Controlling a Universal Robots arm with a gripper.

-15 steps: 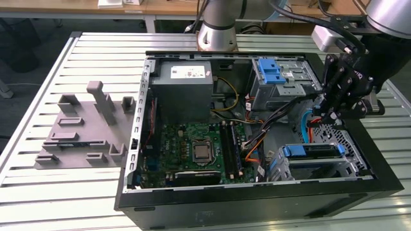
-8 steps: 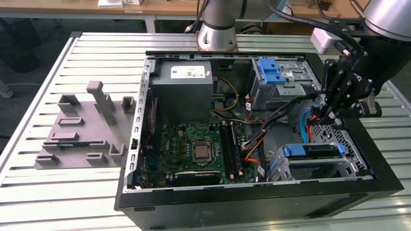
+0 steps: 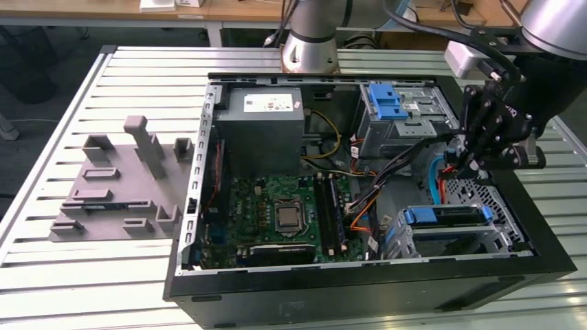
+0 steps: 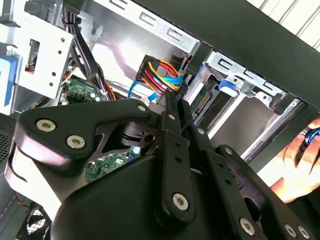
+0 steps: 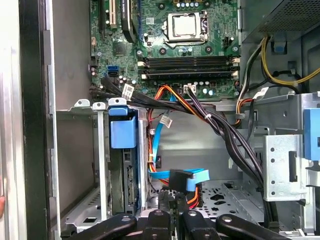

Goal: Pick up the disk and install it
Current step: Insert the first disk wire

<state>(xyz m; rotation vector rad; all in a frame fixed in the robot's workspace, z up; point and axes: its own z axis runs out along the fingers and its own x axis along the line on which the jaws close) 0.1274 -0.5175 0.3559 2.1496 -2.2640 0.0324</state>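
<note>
Snugly, blue-bracketed disk (image 3: 445, 215) fills metal cage (image 3: 506, 218) (black gripper (image 3: 471, 165) nearby).

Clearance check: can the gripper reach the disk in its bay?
Probably yes: the case is open and the gripper is beside the disk, whose edge is exposed; cables between them might snag.

Disk (image 3: 447, 215) sits in cage (image 3: 502, 206), beside motherboard (image 3: 275, 213), inside case (image 3: 367, 292).

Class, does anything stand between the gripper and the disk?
Yes: in the first wrist view, the bay's metal wall stands between the gripper and the disk, and a blue cable and coloured wires hang beside the gripper.
</note>
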